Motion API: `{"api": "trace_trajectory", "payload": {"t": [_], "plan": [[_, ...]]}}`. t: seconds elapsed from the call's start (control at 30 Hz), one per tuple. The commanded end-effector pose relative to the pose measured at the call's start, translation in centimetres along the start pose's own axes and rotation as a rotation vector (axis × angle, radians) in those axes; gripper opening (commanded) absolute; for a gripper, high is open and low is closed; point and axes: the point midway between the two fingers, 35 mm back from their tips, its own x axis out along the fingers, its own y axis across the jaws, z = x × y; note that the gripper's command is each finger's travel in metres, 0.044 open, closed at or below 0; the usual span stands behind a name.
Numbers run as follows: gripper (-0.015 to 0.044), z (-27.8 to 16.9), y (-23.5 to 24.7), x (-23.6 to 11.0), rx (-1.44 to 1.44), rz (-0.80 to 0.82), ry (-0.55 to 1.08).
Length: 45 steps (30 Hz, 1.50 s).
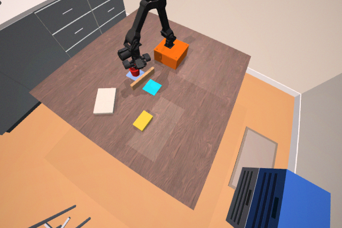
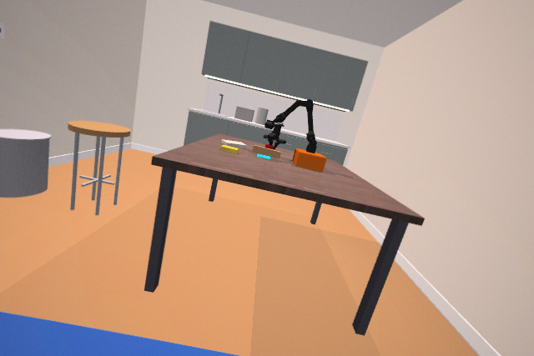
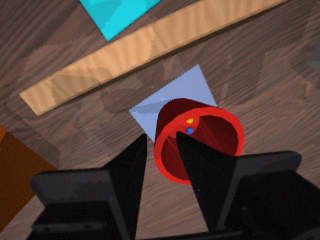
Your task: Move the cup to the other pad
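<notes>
- The small red plastic cup (image 1: pixel 134 71) sits upright on the pale blue square pad (image 1: pixel 128 75), close to the orange box (image 1: pixel 176 57) the black arm is bolted to. So it's at the start spot and nothing has been carried yet.
- The claw (image 3: pixel 161 137) hangs straight over it, pointing down. It's partly spread and not pinching anything. In the wrist view one finger (image 3: pixel 131 165) sits outside the cup's near wall and the other over its mouth, with the rim in the gap. Looks to me like it's lined up for a rim pinch rather than a hug around the whole cup.
- That makes sense, I reckon: a top-down grip on the wall keeps the cup vertical, which is what the little yellow and blue marbles (image 3: pixel 189 126) inside need.
- The bright cyan square pad (image 1: pixel 152 86) is the target. It lies just across a long light wooden bar (image 1: pixel 142 78), which sits between the two pads.
- My guess is the bar is there to force a proper lift instead of a lazy slide across the dark wood bench (image 1: pixel 193 95).
- The white slab (image 1: pixel 105 100) and yellow block (image 1: pixel 142 120) lie well away from that route.
</notes>
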Motion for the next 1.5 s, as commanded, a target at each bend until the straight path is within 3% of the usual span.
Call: {"api": "trace_trajectory", "payload": {"t": [0.0,0.37,0.47,0.8,1.07,1.47], "plan": [[0.0148,0.0,0.4,1.0,-0.004,0.012,0.000],[0.0148,0.0,0.4,1.1,-0.004,0.012,0.000],[0.0069,-0.1,0.3,1.0,0.000,0.008,0.002],[0.0002,-0.1,0.3,1.0,0.000,0.008,0.002],[0.0000,0.0,0.2,0.3,-0.001,0.008,0.002],[0.0000,0.0,-0.2,-4.9,-0.003,0.010,0.000]]}}
